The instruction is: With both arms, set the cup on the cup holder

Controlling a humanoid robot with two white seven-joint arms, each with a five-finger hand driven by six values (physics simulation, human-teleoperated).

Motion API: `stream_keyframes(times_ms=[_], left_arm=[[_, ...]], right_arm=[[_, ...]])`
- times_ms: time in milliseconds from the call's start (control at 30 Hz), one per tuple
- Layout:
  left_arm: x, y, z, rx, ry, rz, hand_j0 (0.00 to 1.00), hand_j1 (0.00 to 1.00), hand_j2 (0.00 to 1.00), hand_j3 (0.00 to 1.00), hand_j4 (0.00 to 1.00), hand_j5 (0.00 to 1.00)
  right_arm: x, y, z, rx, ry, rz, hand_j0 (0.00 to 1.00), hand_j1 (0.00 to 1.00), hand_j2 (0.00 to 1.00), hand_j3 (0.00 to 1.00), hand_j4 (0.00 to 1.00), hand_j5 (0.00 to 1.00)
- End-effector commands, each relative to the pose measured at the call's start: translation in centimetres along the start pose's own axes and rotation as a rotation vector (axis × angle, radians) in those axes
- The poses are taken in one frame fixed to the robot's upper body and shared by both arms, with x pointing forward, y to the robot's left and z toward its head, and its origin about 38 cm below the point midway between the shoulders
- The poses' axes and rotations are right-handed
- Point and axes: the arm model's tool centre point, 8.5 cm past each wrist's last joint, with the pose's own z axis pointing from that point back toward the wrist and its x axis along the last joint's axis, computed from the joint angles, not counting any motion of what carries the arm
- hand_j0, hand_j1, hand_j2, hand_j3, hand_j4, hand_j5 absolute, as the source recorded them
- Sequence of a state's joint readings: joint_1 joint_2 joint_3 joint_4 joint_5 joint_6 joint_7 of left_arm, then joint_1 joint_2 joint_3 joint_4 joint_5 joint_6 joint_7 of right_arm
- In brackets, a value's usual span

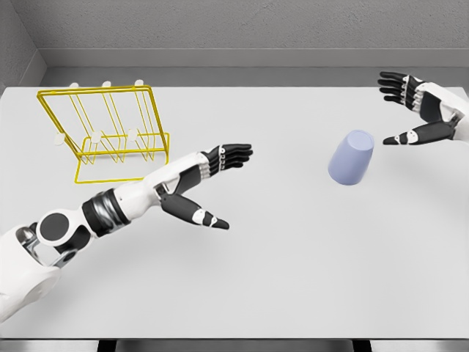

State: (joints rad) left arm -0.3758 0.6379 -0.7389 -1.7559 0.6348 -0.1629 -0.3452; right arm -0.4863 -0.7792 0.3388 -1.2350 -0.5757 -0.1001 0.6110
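Observation:
A pale lavender cup [352, 157] stands upside down on the white table [293, 279], right of the middle. The yellow wire cup holder [110, 132] with white-tipped pegs sits at the back left. My left hand [220, 180] reaches across the table just right of the holder, fingers spread, thumb pointing down, holding nothing. It is well left of the cup. My right hand [410, 110] hovers at the right edge, behind and to the right of the cup, fingers spread and apart from it.
A grey wall [242, 29] runs along the table's far edge. The table's front edge [234, 339] is near the bottom of the view.

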Motion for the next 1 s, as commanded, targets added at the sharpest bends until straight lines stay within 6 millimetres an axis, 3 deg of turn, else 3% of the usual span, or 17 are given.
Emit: stream_keyframes(times_ms=[0, 167, 733, 833, 967], left_arm=[[0.6, 0.5, -0.1, 0.017, -0.027, -0.007, 1.00, 1.00, 1.00, 1.00, 1.00, 1.00], [0.4, 0.2, -0.3, 0.009, -0.018, 0.003, 1.00, 1.00, 1.00, 1.00, 1.00, 1.00], [0.4, 0.3, -0.3, 0.015, -0.018, 0.004, 1.00, 1.00, 1.00, 1.00, 1.00, 1.00], [0.4, 0.3, -0.3, 0.015, -0.018, 0.004, 1.00, 1.00, 1.00, 1.00, 1.00, 1.00], [0.3, 0.3, -0.3, 0.015, -0.016, 0.004, 1.00, 1.00, 1.00, 1.00, 1.00, 1.00]], right_arm=[[0.0, 0.0, 0.0, 0.000, -0.001, -0.002, 1.00, 1.00, 1.00, 1.00, 1.00, 1.00], [0.0, -0.2, 0.2, -0.002, 0.008, 0.001, 1.00, 1.00, 1.00, 1.00, 1.00, 1.00], [-3.5, 1.3, 1.6, -0.011, 0.025, -0.041, 1.00, 1.00, 1.00, 1.00, 1.00, 1.00], [-4.3, 2.9, 0.3, -0.012, -0.007, -0.096, 1.00, 1.00, 1.00, 1.00, 1.00, 1.00], [-5.1, 3.4, 0.8, -0.012, 0.000, -0.103, 1.00, 1.00, 1.00, 1.00, 1.00, 1.00]])
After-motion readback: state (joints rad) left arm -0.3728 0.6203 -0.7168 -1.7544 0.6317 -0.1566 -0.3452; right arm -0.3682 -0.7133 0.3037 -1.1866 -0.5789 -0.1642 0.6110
